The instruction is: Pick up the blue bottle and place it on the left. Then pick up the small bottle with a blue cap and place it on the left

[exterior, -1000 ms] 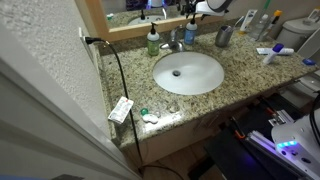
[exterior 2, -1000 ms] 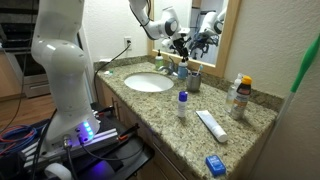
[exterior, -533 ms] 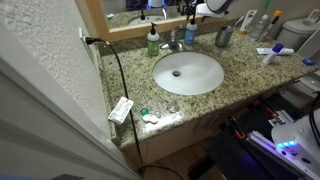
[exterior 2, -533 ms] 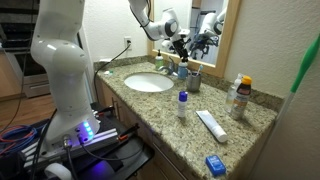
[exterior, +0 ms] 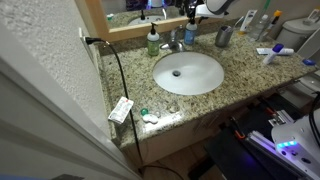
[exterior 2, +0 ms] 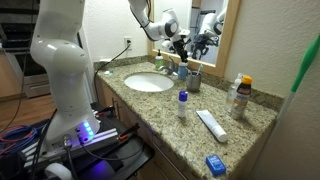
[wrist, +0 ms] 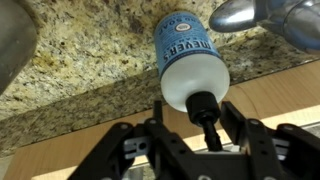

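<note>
In the wrist view the blue bottle stands on the granite counter with its dark top pointing at the camera. My gripper straddles that top, one finger on each side of the bottle, a thin gap showing on the left. Whether the pads press the bottle does not show. In both exterior views the gripper hangs over the blue bottle behind the sink, by the mirror. The small bottle with a blue cap stands upright further along the counter, apart from the gripper.
A green bottle stands beside the faucet. A metal cup, a flat white tube, an orange-capped bottle and a small blue box share the counter. The sink basin lies in front.
</note>
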